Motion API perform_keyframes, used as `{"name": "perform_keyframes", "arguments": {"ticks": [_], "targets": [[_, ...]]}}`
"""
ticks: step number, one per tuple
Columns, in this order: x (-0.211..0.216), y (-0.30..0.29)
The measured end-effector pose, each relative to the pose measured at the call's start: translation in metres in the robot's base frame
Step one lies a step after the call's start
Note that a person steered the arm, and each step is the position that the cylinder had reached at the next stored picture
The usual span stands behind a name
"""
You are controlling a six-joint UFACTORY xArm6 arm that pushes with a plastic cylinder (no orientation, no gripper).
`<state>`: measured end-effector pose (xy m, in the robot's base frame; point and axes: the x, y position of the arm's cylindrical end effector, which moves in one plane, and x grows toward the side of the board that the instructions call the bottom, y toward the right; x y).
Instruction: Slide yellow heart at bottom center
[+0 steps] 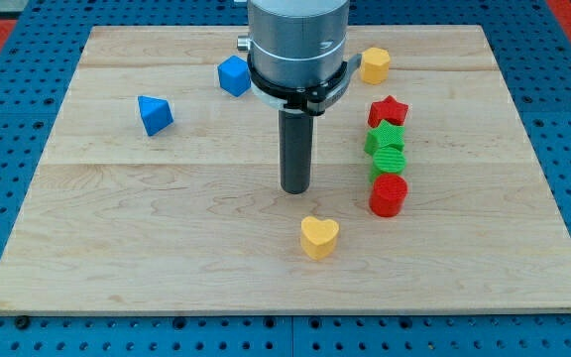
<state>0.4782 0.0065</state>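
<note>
The yellow heart (319, 237) lies on the wooden board (147, 238), low and a little right of centre. My tip (295, 188) is on the board just above and slightly left of the heart, a short gap between them. The rod hangs from the grey arm body at the view's top centre.
A column at the right holds a red star (388, 110), a green star (386, 139), a green block (389, 162) and a red cylinder (388, 195). A yellow hexagon block (375, 64) sits at top right. A blue cube (233, 75) and a blue triangular block (154, 114) lie upper left.
</note>
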Motion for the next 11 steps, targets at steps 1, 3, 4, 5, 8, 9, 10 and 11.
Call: {"name": "perform_keyframes", "arguments": {"ticks": [1, 3, 4, 5, 8, 9, 10, 11], "targets": [[0.000, 0.001], [0.006, 0.008], [0.020, 0.030], [0.041, 0.041], [0.080, 0.013], [0.092, 0.001], [0.108, 0.006], [0.121, -0.026]]}}
